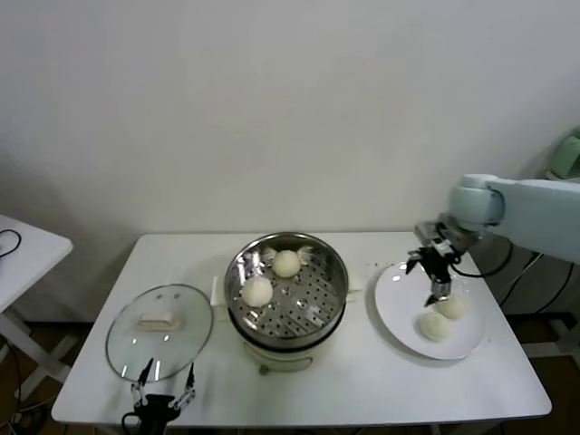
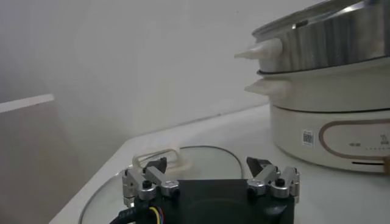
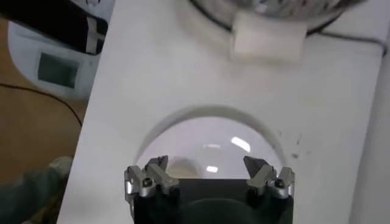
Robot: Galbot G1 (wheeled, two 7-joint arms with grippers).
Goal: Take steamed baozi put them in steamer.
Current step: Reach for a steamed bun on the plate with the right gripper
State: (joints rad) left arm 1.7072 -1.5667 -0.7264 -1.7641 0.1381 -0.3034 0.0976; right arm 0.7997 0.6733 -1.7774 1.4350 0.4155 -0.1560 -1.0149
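Note:
The steamer (image 1: 333,268), a shiny steel pot on a cream base, stands mid-table with two baozi in it, one at the back (image 1: 286,263) and one at the left (image 1: 257,292). Two more baozi (image 1: 450,306) (image 1: 434,326) lie on the white plate (image 1: 394,304) at the right. My right gripper (image 1: 438,292) is open and empty, pointing down just above the farther plate baozi. In the right wrist view its fingers (image 3: 206,164) stand apart over the plate (image 3: 207,137); a bun shows there. My left gripper (image 1: 163,394) is open and idle at the front edge.
The glass lid (image 1: 159,331) with a cream handle lies flat left of the steamer, just beyond my left gripper (image 2: 210,167); it shows in the left wrist view (image 2: 183,161) with the steamer base (image 2: 329,131) to the right. A second table (image 1: 27,249) stands far left.

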